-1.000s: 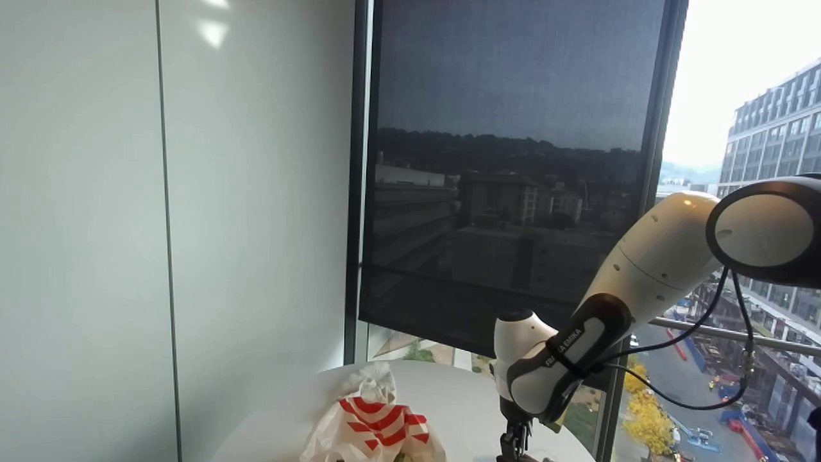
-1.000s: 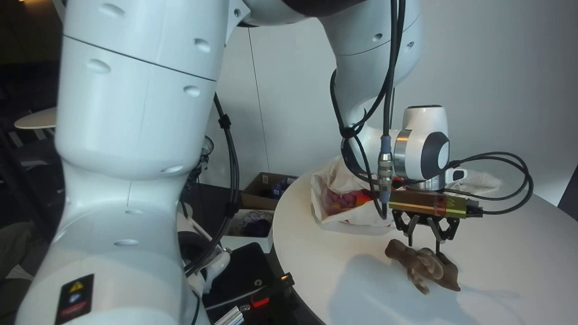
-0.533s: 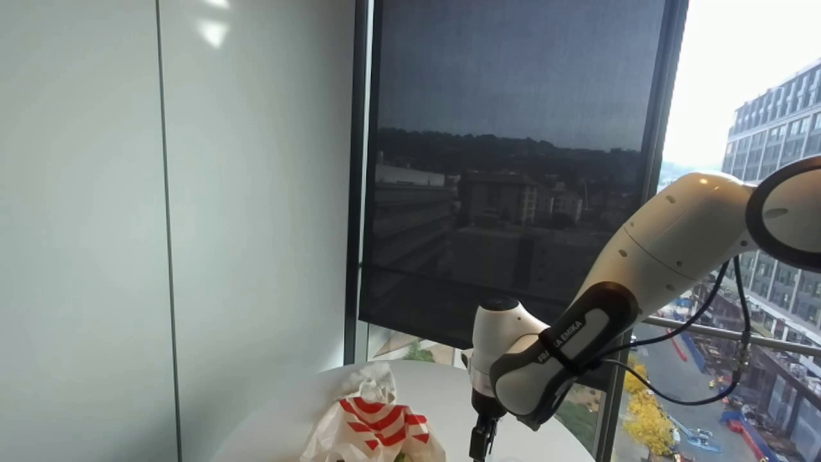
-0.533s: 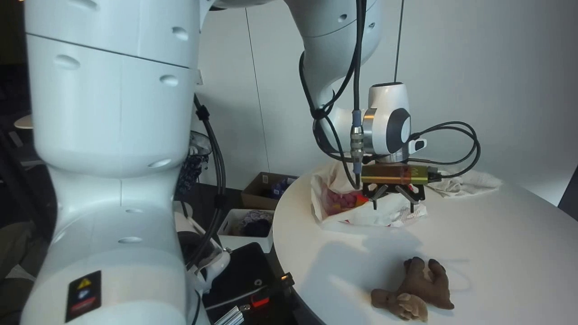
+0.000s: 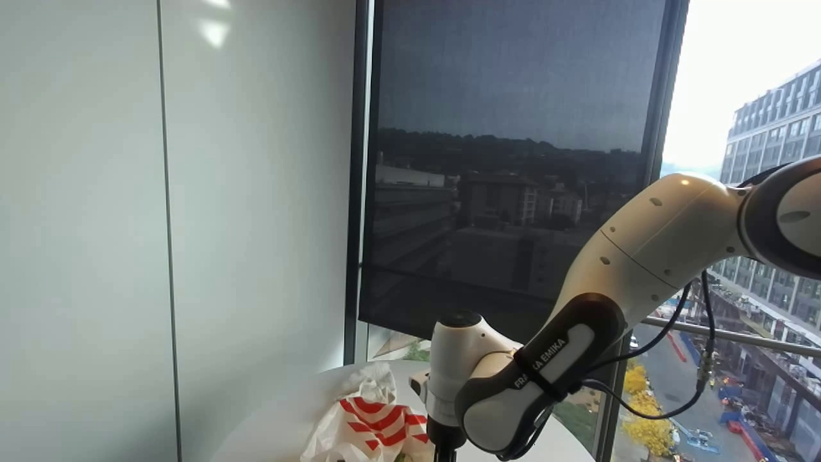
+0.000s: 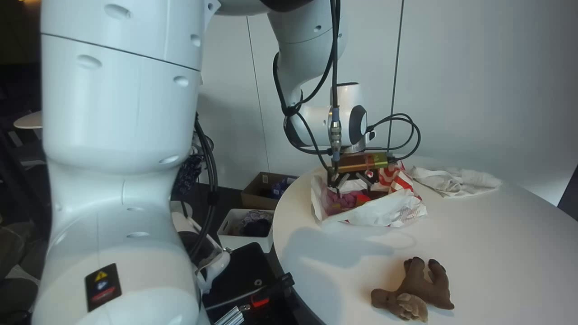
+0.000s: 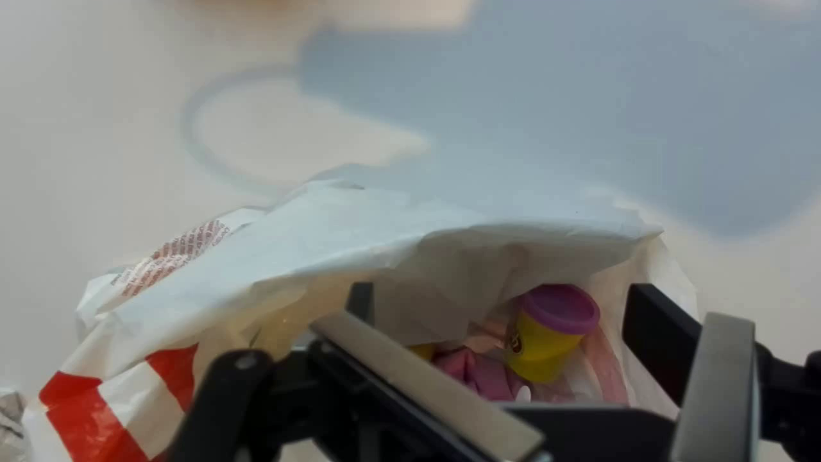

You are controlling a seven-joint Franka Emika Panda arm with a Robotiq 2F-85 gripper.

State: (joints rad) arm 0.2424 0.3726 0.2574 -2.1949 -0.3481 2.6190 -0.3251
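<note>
My gripper (image 6: 353, 190) hangs over the mouth of a white plastic bag (image 6: 384, 211) with red stripes. Its jaws stand wide apart, with nothing held between them. Seen in the wrist view, a yellow tub with a purple lid (image 7: 553, 333) lies inside the bag, below the gap between the fingers. Beside it is a pink object (image 7: 481, 372), partly hidden by a finger. A brown plush toy (image 6: 424, 286) lies on its side on the white table (image 6: 496, 243), well away from the gripper. In an exterior view the bag (image 5: 378, 427) shows, but the fingertips are cut off.
A crumpled white cloth or bag part (image 6: 456, 181) lies behind the bag. On the floor past the table's edge are a cardboard box (image 6: 257, 194) and a white bin (image 6: 246, 239). A window with a dark blind (image 5: 513, 192) stands behind the table.
The gripper has let go of the brown toy, which dropped and now rests on the table. The arm has since moved away from it, to above the bag, with jaws opened wide.
</note>
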